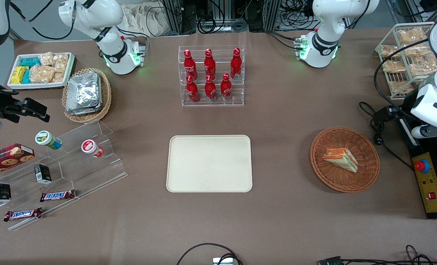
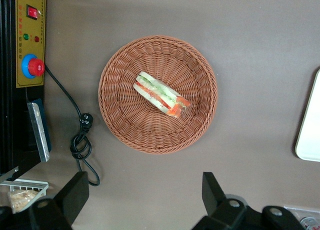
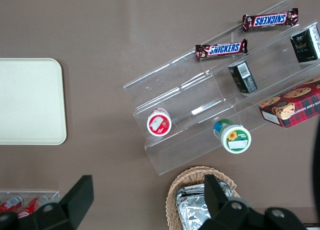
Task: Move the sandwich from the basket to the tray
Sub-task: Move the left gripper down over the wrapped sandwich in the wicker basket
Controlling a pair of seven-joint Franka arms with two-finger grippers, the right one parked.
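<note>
- Your tray (image 1: 209,163) lies flat on the tabletop (image 1: 277,121), nothing on it.
- The sandwich (image 1: 340,159) rests inside the basket (image 1: 345,137) (toward the working arm's end).
- Your gripper (image 2: 145,190) hovers high above the basket's edge, fingers (image 2: 75,192) spread apart, grasping nothing.

Brown matte table (image 1: 284,206) fills nearly the whole front view, lit evenly from overhead w/ soft, short shadows. At 12 o'clock: black cables (image 1: 218,22) tangled btwn metal frame legs (image 1: 174,14). At 11: pale crumpled cloth (image 1: 144,18), grey floor (image 1: 30,35). At 6: a black cable loop (image 1: 203,246) on the table edge.
</note>
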